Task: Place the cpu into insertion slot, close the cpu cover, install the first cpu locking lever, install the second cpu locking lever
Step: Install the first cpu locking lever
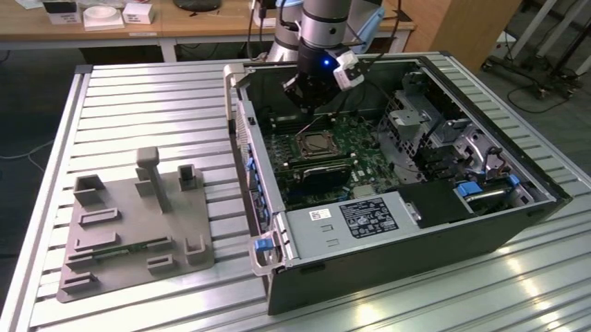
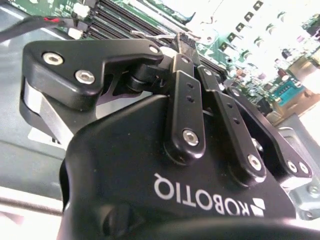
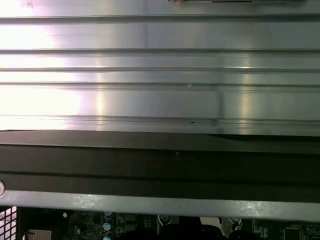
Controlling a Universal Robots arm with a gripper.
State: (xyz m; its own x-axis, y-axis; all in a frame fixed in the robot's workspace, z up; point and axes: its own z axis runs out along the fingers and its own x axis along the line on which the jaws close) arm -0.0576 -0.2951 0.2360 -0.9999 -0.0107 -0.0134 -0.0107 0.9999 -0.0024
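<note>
There is 1 robot arm [image 1: 325, 28], carrying 1 black 2-fingered gripper [image 1: 316, 109]. It reaches down into 1 open black computer case [image 1: 406, 249], which lies on 1 ribbed aluminium table [image 1: 148, 104]. Inside the case lies 1 green circuit board [image 1: 369, 166] with 1 square insertion slot with a silver metal rim [image 1: 317, 144]. Toward the near end of the case sits 1 large grey box with a black label [image 1: 356, 218]. On the table at the exterior view's left, well apart from the case, rests 1 flat grey fixture plate with raised blocks [image 1: 138, 235].

In the exterior view the gripper hangs just above the far edge of the slot. The thin silver cpu cover frame [image 1: 300, 144] appears to lie flat on the slot. Its window shows a greyish square. I cannot tell whether that is the face of the cpu.

In the second wrist view the gripper [image 2: 184, 44] has its 2 black fingers [image 2: 187, 100] drawn together at the tips, with no gap visible between them. 1 thin silver wire lever [image 2: 150, 35] runs up to those tips. Whether it is pinched between them cannot be told.

The first wrist view shows the table's slats [image 3: 150, 65] and the case's dark wall [image 3: 150, 160].
</note>
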